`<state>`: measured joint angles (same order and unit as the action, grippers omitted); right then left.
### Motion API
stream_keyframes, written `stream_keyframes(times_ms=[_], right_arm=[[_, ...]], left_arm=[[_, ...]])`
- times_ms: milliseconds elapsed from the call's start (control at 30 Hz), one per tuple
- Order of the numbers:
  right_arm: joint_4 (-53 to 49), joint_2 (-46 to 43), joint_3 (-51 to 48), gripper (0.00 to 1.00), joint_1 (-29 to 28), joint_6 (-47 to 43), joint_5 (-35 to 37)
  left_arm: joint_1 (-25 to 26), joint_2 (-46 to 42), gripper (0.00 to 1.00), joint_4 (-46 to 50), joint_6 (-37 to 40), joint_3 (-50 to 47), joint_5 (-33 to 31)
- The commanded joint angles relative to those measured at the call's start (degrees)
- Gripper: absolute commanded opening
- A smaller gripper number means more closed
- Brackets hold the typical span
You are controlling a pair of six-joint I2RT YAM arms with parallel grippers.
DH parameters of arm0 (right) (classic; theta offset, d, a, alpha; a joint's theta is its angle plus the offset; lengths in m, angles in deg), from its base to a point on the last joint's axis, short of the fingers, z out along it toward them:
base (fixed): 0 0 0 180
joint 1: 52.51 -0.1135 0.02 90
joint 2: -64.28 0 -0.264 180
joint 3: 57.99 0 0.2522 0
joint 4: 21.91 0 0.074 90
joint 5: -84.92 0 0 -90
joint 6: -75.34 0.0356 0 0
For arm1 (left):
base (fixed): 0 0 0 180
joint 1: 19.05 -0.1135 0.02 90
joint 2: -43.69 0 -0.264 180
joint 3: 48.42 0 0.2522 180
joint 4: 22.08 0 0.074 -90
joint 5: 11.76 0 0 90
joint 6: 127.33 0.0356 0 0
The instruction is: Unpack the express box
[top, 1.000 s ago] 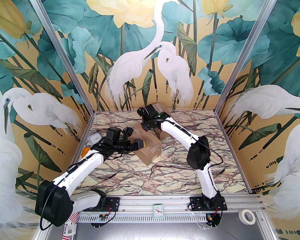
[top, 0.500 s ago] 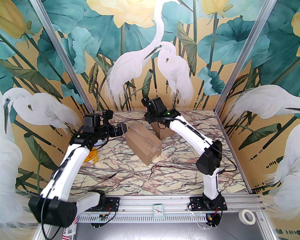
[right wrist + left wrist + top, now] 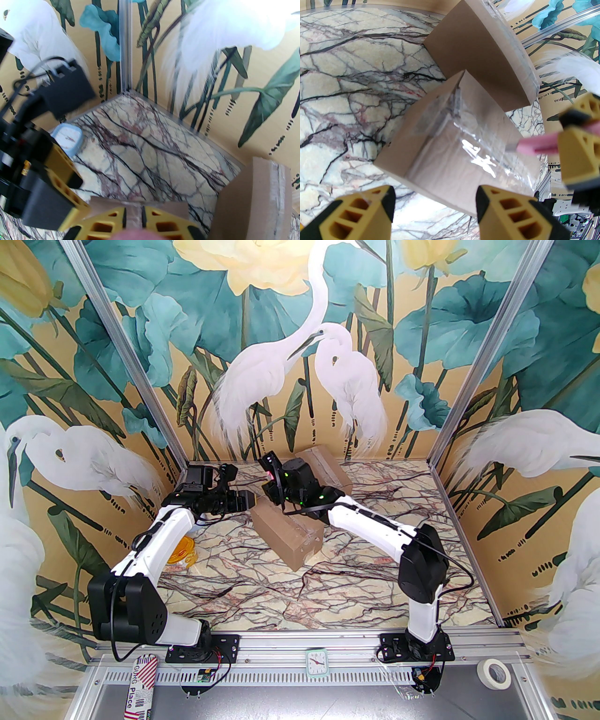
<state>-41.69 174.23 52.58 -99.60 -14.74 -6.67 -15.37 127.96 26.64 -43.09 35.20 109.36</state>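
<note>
Tape-cutting seems in hand: cutter (image 3: 534,146) gripped in right jaws; box (image 3: 290,540) should next be steadied by half-open left jaws.

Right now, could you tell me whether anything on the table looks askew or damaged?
The near box lies at a slant to the table edges, and the clear tape over its top is wrinkled and puckered, not flat. The right gripper holds a pink tool at that tape. Nothing looks spilled.
</note>
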Motion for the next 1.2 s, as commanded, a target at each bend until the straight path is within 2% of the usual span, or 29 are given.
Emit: stream_keyframes(times_ms=[0,167,400,567,767,967,1167], right_arm=[[9.14,1.31,-0.67,0.00,-0.10,0.09,0.07],[11.72,2.55,-1.56,0.00,-0.07,0.52,0.71],[11.92,3.70,-0.79,0.00,0.11,0.03,2.02],[10.39,3.69,-0.05,0.00,0.81,0.05,0.59],[10.48,4.10,-0.28,0.00,1.87,1.59,-1.47],[11.69,4.60,-0.66,0.00,2.00,0.81,-2.24],[14.30,4.84,-2.66,0.00,2.00,0.96,-2.99]], left_arm=[[-0.34,1.94,0.59,-2.21,1.29,0.12,3.34],[-0.37,3.51,0.58,-2.86,0.08,-0.74,5.25],[-0.34,3.32,0.63,-4.81,-1.91,-4.18,7.43],[-0.34,2.84,0.65,-6.83,-3.53,-6.27,9.29],[-0.24,1.21,0.65,-4.25,-5.41,-7.92,9.64],[-0.34,-1.91,0.66,-1.18,-2.99,-5.16,3.98],[-0.43,4.69,0.66,2.23,-0.31,3.52,3.92]])
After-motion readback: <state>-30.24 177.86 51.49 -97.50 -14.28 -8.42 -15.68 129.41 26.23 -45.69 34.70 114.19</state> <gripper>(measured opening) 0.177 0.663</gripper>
